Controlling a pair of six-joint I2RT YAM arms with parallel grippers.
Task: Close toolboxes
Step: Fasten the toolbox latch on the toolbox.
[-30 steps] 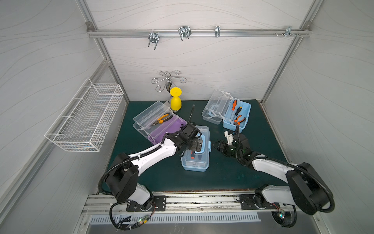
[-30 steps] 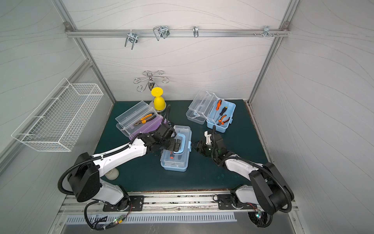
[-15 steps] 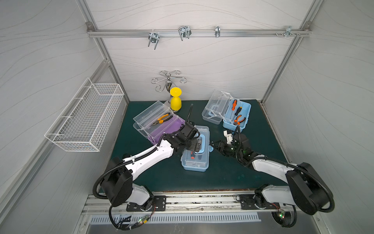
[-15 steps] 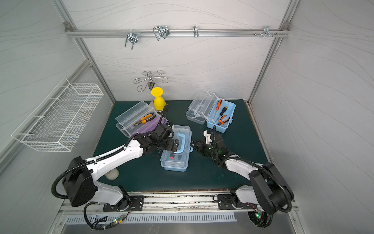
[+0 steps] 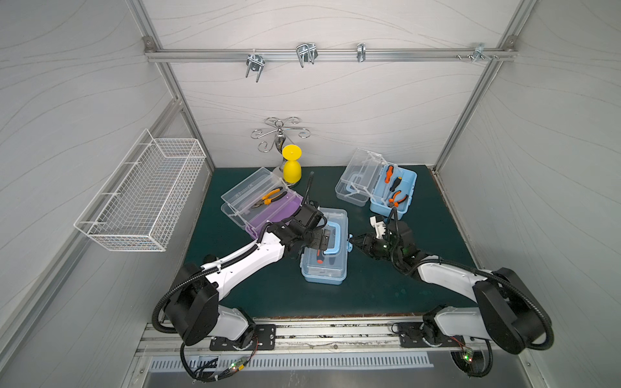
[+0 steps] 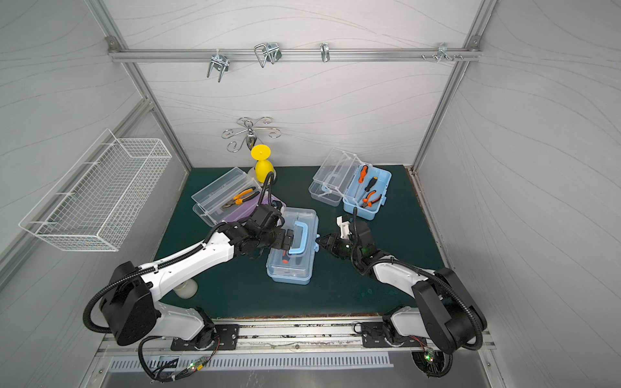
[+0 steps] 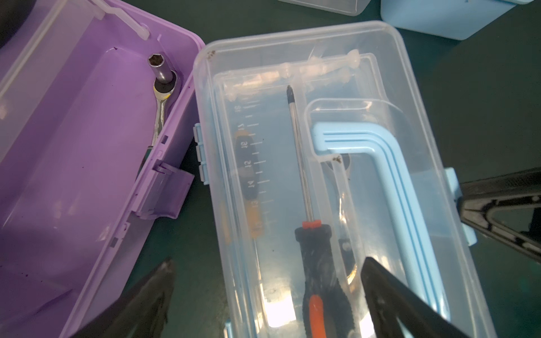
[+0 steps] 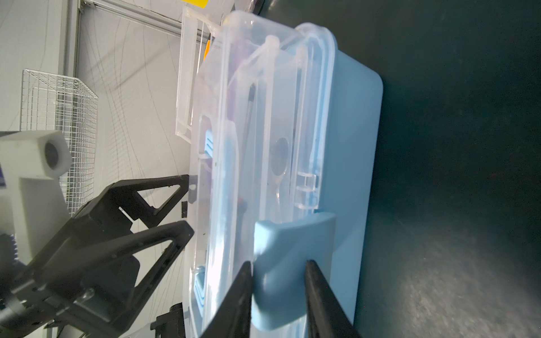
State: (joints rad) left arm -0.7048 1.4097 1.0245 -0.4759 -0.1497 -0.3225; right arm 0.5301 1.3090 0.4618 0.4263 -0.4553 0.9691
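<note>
Three toolboxes sit on the dark green mat [image 5: 369,295]. Nearest, at the middle, the central light blue toolbox [image 5: 322,268] lies with its clear lid down. A screwdriver [image 7: 304,175] shows through the lid, and the blue handle [image 7: 380,181] lies flat on top. The right gripper [image 8: 278,272] meets the box's right side, jaws closed on the blue latch [image 8: 289,248], one finger against each edge. The left gripper [image 7: 268,263] hangs over the lid's left part, jaws spread wide and holding nothing; whether its fingertips touch the lid I cannot tell. Just beyond to the left, close beside this box, the purple toolbox [image 5: 279,210] stands open, with a socket wrench [image 7: 159,87] in its base and orange pliers [image 5: 268,200] in its clear tray. Farther back on the right, well apart, the far light blue toolbox [image 5: 408,189] is also open, lid and tray swung left, orange-handled tools [image 5: 389,173] inside. A yellow cup [image 5: 291,168] stands upside down at the far edge.
</note>
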